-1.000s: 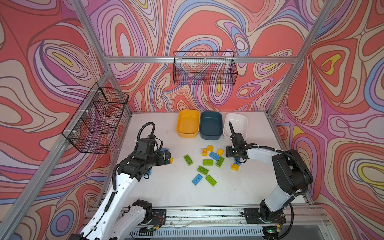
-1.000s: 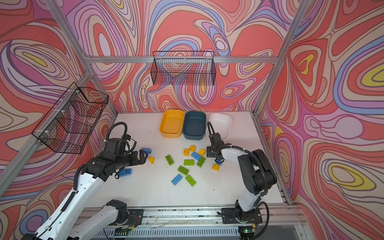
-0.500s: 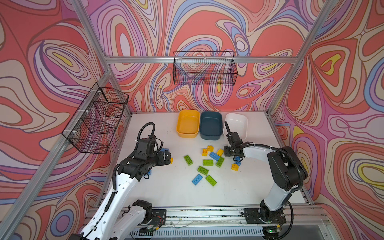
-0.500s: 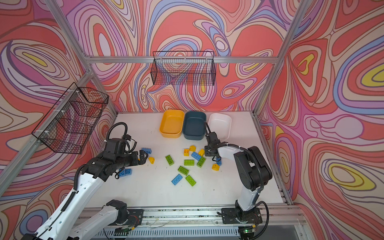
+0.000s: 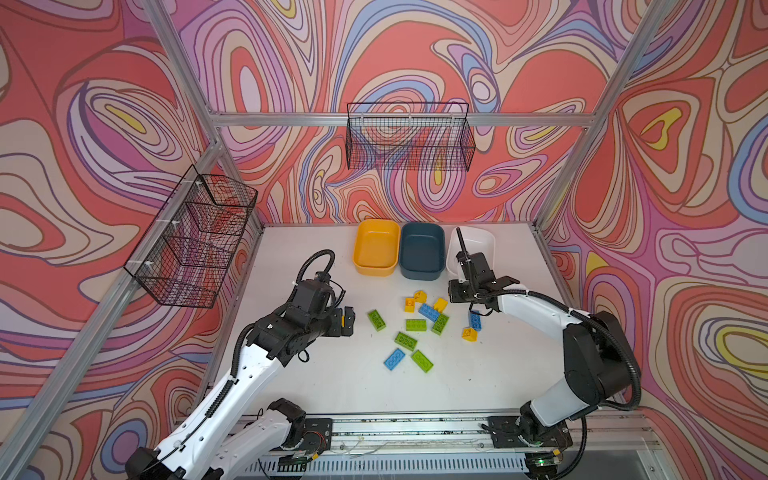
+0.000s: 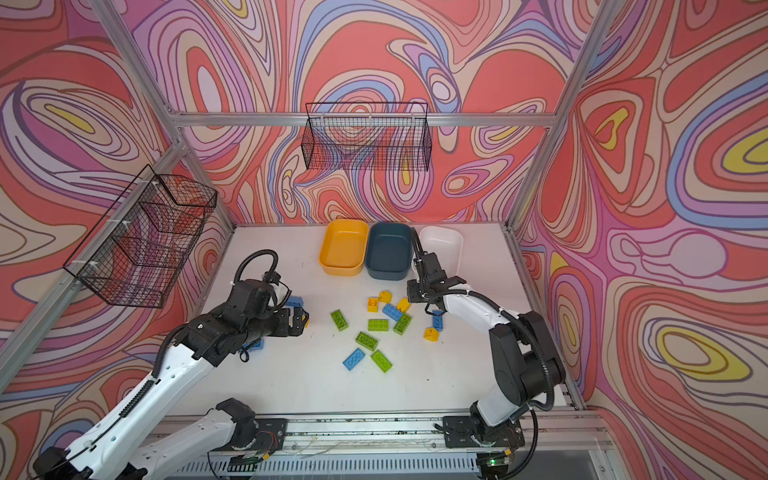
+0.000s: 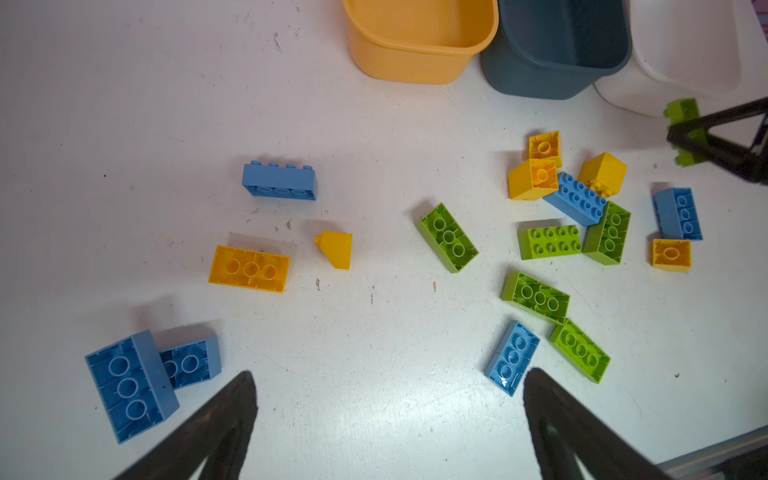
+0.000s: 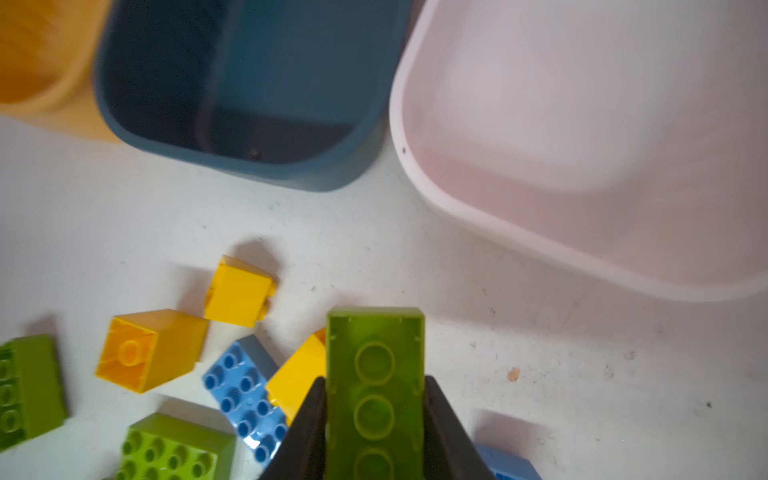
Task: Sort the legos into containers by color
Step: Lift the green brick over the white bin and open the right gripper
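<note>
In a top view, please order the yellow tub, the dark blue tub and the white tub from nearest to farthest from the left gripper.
From the left gripper:
1. yellow tub, left end of the row
2. dark blue tub, middle
3. white tub, right end

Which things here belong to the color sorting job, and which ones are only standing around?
Job: loose legos; green lego in right gripper; yellow tub; teal tub; white tub.
Idle: back wire basket; side wire basket.
</note>
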`<state>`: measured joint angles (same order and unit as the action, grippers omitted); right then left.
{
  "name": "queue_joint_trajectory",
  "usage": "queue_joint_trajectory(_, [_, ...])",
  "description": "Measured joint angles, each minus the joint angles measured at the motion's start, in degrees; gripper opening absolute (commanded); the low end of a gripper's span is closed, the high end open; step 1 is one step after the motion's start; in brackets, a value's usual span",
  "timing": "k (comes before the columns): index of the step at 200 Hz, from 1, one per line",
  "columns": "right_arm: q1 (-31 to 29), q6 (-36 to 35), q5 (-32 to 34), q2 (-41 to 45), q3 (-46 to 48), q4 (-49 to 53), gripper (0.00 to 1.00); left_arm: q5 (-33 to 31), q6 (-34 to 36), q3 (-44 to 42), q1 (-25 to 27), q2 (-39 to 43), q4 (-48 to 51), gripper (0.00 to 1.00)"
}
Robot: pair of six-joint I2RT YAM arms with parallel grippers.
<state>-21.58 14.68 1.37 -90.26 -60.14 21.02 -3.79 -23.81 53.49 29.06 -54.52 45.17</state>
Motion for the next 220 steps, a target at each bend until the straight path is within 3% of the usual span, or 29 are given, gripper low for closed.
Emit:
queue_joint_trajectory(58, [1.01,-0.55,0.33,-3.37,-11.91,1.75,0.31,-2.05,-5.79,-5.22,8.46,-2.27,-3.91,0.99])
queue_joint_trajectory(103, [8.00,-0.20,-0.63,-13.70,-20.55,1.95,0.31,-4.02,-10.78,-9.07,14.67,-2.91,-6.51,0.98])
queue_joint_trajectory(153, [13.03,0.85,-1.25,-22.40,-25.24,2.62,0.34,-5.09,-13.14,-9.77,17.73,-6.69,-8.94,0.98])
queue_joint_trajectory(174, [13.27,1.25,-1.38,-23.45,-25.68,2.82,0.47,-5.51,-13.62,-9.77,17.92,-7.65,-9.46,0.98])
queue_joint_trajectory(190, [13.27,1.53,-1.49,-23.45,-26.14,2.97,0.66,-5.73,-13.99,-9.77,17.94,-8.17,-9.77,0.98])
queue_joint_trajectory(220, [13.27,1.38,-1.36,-23.32,-26.53,2.38,0.73,-5.95,-14.88,-9.51,17.94,-10.43,-10.16,0.95])
